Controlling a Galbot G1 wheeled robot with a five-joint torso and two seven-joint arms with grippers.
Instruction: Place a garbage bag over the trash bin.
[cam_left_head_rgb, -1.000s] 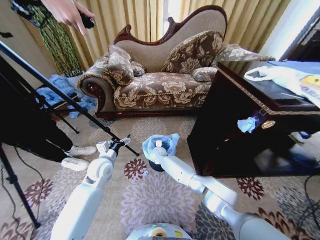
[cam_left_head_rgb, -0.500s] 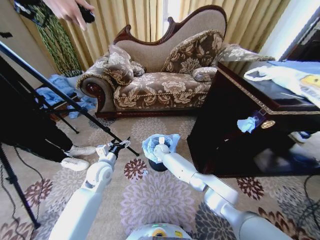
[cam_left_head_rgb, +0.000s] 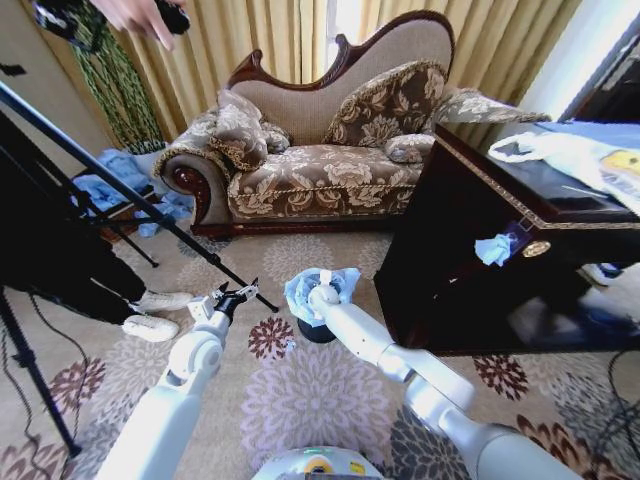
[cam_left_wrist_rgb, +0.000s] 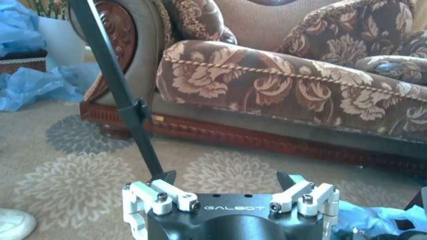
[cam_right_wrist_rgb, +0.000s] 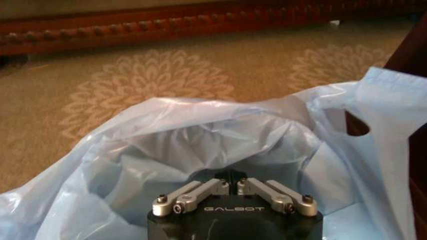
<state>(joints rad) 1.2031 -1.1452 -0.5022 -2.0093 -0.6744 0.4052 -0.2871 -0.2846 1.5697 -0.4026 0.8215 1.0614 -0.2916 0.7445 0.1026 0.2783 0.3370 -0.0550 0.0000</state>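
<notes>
Just right hand (cam_right_wrist_rgb: 230, 176) inside garbage bag (cam_right_wrist_rgb: 200, 145), rim upright.

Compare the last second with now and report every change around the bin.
The right hand rose slightly inside the garbage bag, fingers together. The left hand, open, drifted a touch back toward the robot beside it. The bag stayed draped over the trash bin, which did not move.

1. Daylight glows through the curtains (cam_left_head_rgb: 290, 35) at top centre of the head view, washing that patch out.
2. The sofa (cam_left_head_rgb: 320, 150) is evenly lit; the dark cabinet (cam_left_head_rgb: 470, 260) at right stays shadowed.
3. Straight lines bow toward the head view's edges.
4. Both wrist views look soft, the far carpet (cam_right_wrist_rgb: 133, 85) hazy.
</notes>
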